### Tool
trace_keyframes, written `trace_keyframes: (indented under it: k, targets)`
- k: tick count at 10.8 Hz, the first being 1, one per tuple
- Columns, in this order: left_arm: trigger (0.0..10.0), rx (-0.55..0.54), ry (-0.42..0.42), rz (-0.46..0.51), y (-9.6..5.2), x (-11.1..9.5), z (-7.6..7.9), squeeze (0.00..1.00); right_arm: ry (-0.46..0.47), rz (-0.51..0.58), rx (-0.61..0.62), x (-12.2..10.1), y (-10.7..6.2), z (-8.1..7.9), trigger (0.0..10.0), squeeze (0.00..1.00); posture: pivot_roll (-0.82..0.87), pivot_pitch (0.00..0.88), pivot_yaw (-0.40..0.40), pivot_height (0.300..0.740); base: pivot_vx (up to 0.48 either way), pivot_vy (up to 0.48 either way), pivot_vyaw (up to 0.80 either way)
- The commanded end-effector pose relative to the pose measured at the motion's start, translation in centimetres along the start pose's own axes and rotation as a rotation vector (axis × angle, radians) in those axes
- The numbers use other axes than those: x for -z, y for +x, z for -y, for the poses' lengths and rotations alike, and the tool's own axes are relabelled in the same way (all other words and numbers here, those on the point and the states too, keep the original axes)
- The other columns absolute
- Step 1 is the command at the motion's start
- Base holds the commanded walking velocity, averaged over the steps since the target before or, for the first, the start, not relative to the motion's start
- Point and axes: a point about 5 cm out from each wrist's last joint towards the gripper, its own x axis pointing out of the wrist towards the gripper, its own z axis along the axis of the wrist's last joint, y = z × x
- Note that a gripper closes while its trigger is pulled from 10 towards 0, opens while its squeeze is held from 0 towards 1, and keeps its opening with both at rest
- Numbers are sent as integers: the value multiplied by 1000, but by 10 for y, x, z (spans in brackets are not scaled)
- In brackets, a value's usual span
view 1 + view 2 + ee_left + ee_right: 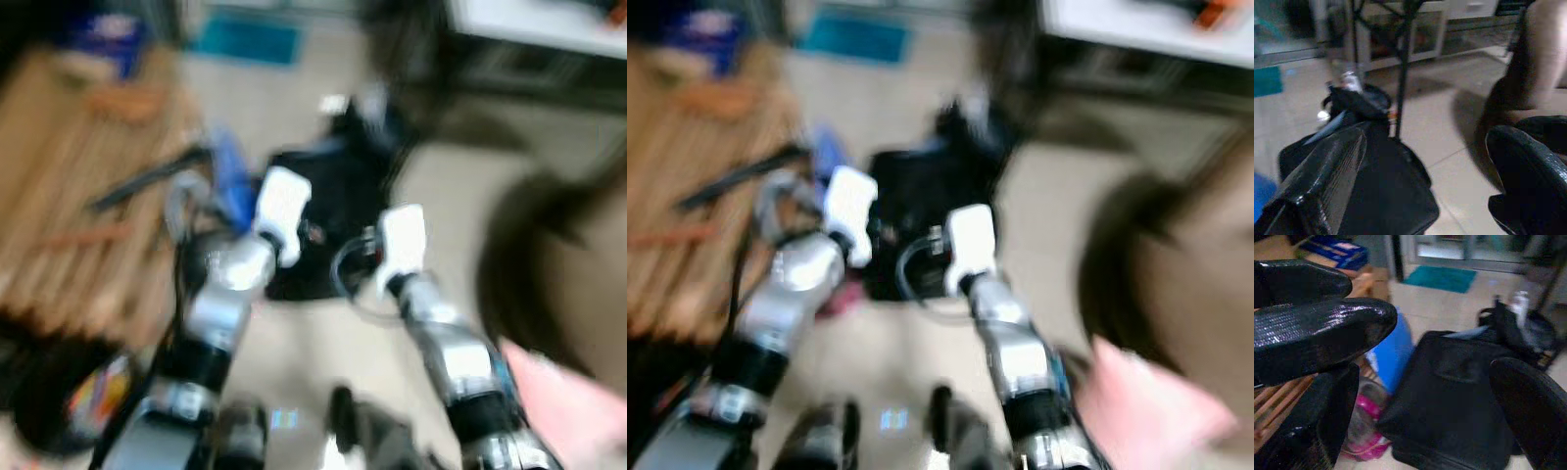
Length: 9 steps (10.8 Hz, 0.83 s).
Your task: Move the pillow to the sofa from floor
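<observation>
Everything is blurred by motion. A pink soft shape [554,406], possibly the pillow, lies at the lower right beside a large beige rounded form [588,264], possibly the sofa, which has a dark shadow along its edge. Both silver arms reach forward over a black bag [328,230] on the floor, the left wrist [282,211] and right wrist [402,245] in white. The left gripper [1420,181] stands open with nothing between its fingers, above the bag [1381,196]. My right gripper [1425,426] is open too, with the bag [1449,396] ahead of it.
A wooden slatted surface [78,196] fills the left side. A blue object [1393,352] and a pink item [1366,431] lie next to the bag. A teal mat [245,39] lies on the tiled floor further off. A thin black stand [1403,68] rises behind the bag.
</observation>
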Motion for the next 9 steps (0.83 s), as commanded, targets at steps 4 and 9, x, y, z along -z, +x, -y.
trace_keyframes:
  k: [4,9]
  targets:
    - [10000,44,6,-16,-3,10,9,0,0,11,47,-4,2,5,10000,0,133,266,-87,732,0,0,-650]
    - [10000,39,-8,-33,-4,14,7,0,-4,1,60,-3,1,7,10000,0,132,271,-91,732,0,0,-651]
